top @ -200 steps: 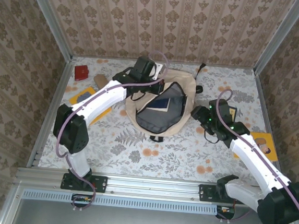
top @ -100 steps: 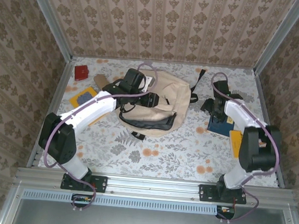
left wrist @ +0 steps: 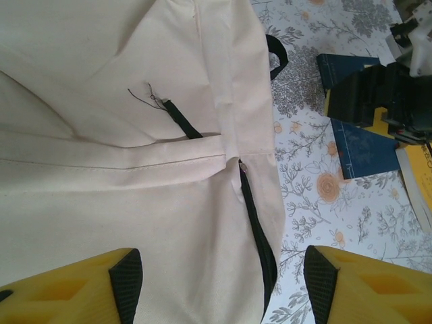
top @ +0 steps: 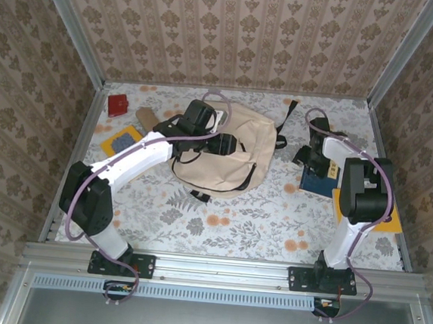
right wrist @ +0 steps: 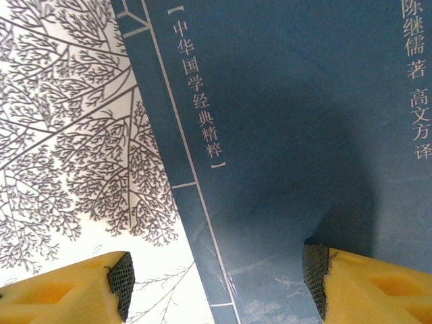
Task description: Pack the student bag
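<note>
At the middle right, the right pincer (right wrist: 216, 277) hangs wide open just over the blue book (right wrist: 290, 135), holding nothing. It may only push the flat book, not lift it. In the middle lies the student bag (top: 231, 167), its mouth looking flat. The left pincer (left wrist: 223, 270) is open above it, empty, so the book may not fit in.

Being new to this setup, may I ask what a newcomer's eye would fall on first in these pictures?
The large beige student bag lies mid-table towards the far side, with the left gripper open over its fabric. To its right, the right gripper hangs open over a dark blue book with Chinese lettering, and a small red item sits in the far left corner.
</note>
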{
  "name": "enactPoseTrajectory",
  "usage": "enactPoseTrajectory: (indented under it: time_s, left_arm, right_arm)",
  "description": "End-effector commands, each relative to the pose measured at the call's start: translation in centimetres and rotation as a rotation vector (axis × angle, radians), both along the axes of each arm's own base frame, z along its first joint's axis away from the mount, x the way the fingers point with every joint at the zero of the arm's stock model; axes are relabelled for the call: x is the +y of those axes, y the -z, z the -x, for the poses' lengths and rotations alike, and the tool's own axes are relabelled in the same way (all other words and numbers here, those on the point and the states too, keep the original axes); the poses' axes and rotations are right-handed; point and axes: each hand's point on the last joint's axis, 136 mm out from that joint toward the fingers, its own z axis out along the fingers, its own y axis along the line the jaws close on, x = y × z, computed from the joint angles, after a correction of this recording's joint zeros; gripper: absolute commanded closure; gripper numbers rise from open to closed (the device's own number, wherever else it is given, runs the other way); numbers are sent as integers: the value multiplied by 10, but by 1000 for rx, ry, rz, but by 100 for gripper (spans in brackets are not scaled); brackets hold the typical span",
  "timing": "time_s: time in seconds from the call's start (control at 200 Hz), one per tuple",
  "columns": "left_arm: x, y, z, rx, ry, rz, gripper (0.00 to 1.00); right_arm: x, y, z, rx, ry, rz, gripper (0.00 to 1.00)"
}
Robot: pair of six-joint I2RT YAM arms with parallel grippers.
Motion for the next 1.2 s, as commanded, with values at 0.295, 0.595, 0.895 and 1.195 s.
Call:
enactPoseTrajectory:
  time_s: [0.295, 0.595, 0.895, 1.195]
  left_arm:
    - [-12, 2, -8, 13, -45, -18, 33]
    - [-29, 2, 0, 26, -9, -12, 32]
    - [-72, 8, 24, 81, 63, 1, 34]
    - [-137, 59, 52, 269, 85, -7, 40]
  right_arm:
    - [116, 11, 79, 106, -98, -325, 29]
    - [104, -43, 79, -41, -156, -223, 29]
    - [22, -40, 80, -21, -52, -108, 27]
    - [9, -6, 90, 82, -71, -120, 28]
